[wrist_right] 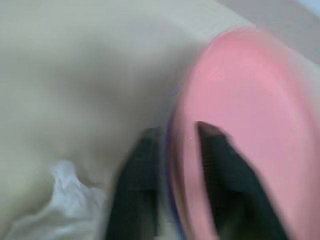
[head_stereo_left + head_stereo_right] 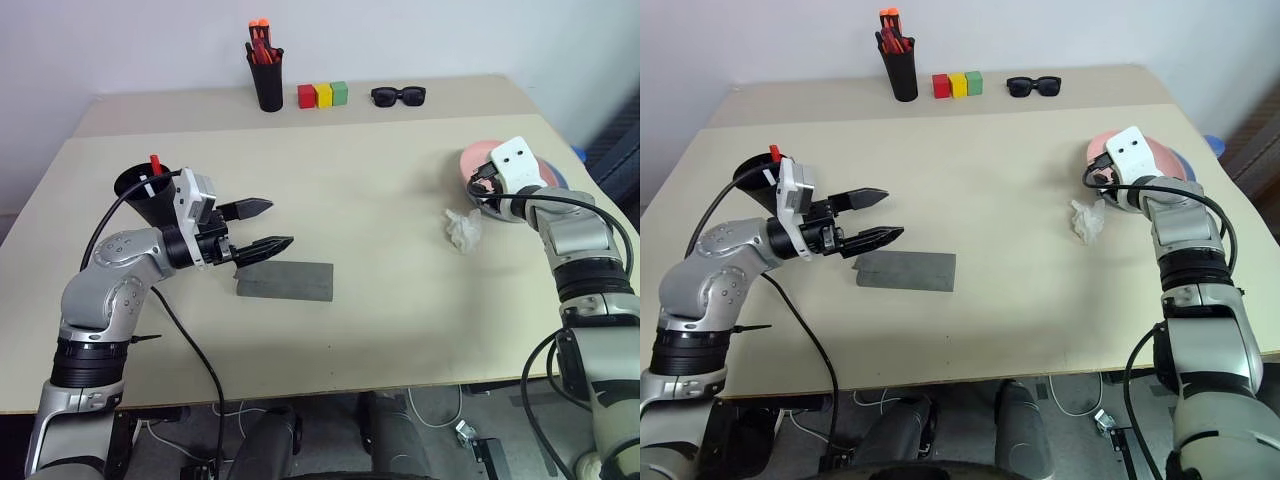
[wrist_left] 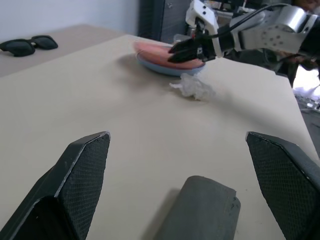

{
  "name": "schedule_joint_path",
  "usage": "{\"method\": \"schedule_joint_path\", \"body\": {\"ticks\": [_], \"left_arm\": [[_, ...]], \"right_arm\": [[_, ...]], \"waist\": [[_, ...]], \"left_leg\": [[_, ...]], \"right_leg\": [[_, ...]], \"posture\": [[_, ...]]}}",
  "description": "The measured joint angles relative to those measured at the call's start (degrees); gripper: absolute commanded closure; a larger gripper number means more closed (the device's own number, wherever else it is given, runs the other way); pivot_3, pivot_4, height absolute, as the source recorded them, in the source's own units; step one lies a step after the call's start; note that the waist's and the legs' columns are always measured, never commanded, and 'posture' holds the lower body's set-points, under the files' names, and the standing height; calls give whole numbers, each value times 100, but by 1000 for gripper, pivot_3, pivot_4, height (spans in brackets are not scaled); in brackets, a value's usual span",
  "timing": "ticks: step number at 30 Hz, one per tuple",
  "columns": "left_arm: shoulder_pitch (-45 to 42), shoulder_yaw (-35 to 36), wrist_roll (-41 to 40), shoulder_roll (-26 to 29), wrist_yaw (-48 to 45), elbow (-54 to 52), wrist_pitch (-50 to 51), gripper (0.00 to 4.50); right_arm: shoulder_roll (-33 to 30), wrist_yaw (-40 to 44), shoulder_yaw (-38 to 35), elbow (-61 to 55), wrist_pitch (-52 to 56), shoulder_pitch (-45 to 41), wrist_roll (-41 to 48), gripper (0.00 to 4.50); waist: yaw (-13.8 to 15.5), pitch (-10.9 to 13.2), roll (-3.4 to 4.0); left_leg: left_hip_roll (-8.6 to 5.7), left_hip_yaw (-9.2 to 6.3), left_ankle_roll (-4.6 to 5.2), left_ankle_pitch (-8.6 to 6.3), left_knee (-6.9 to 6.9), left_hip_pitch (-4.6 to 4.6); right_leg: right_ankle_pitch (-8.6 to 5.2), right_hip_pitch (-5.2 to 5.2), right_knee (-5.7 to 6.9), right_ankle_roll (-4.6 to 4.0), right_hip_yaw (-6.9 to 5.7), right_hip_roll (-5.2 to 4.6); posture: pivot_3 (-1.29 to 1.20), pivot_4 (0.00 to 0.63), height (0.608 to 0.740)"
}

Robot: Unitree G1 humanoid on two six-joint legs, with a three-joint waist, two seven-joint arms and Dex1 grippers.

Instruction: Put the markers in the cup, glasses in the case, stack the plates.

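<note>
Salmon-pink round plate (image 1: 250,130) sits stacked on the light-blue plate (image 3: 160,66) at the bench's (image 2: 380,200) right; right gripper (image 1: 172,150) straddles its rim, part-open. Left gripper (image 2: 260,225) hovers spread above the closed grey case (image 2: 285,281). Next: withdraw clear.

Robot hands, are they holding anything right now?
The left gripper holds nothing, open above the grey case. The right gripper straddles the pink plate's rim, but a real grip cannot be told.
</note>
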Motion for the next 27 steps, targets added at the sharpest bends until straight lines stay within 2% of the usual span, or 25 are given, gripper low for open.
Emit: {"method": "schedule_joint_path", "body": {"ticks": [1, 5, 9, 12, 15, 19, 22, 27], "left_arm": [[12, 9, -20, 8, 34, -27, 11, 0], [47, 37, -101, 72, 105, -142, 96, 0], [41, 57, -113, 82, 132, -133, 111, 0], [18, 54, -112, 85, 110, -96, 110, 0], [-27, 32, -112, 78, 69, -43, 110, 0], [-114, -7, -107, 74, 51, 30, 109, 0], [-139, -26, -106, 72, 47, 35, 106, 0], [-130, -16, -106, 105, 53, 34, 107, 0]], "right_arm": [[-5, -4, -6, 10, -27, -21, -9, 1128], [-2, 221, -339, -321, 257, 2, 297, 1128], [-76, 827, -704, -1673, 1108, 504, 957, 1128], [-126, 1196, -773, -2723, 1684, 1217, 1310, 1128], [-245, 1273, -623, -3189, 1900, 1794, 1249, 1128], [-314, 1118, -549, -3205, 2077, 2021, 1053, 1128], [-372, 1074, -346, -3135, 2037, 2101, 816, 2019], [-322, 1082, -278, -2984, 2017, 1998, 811, 4356]], "waist": [[-4, 0, 0], [-13, 0, 1], [-5, 0, 1], [12, 0, 1], [17, 0, 1], [-3, 0, 1], [-16, 0, 1], [-5, 0, 1]], "left_leg": [[0, 0, 0, 0, 0, 1], [0, 0, 1, -1, -2, 2], [1, -2, 4, -3, -3, 3], [1, -2, 6, -4, 0, 3], [0, 1, 7, -4, 4, 3], [1, 3, 6, -4, 4, 7], [2, 3, 6, -4, 3, 7], [2, 5, 6, -3, 4, 7]], "right_leg": [[0, 0, 0, 0, 0, 1], [0, 0, 1, -1, 0, 2], [1, 1, 2, -1, 0, 6], [1, 2, 2, -1, 0, 6], [5, 4, 2, 1, 1, 4], [6, 4, 4, -1, 2, 6], [6, 3, 3, -1, 2, 9], [7, 4, 3, -2, 4, 8]], "posture": [[0, 150, 740], [0, 150, 740], [0, 150, 740], [0, 150, 740], [0, 150, 740], [0, 150, 740], [0, 150, 740], [0, 150, 740]]}}
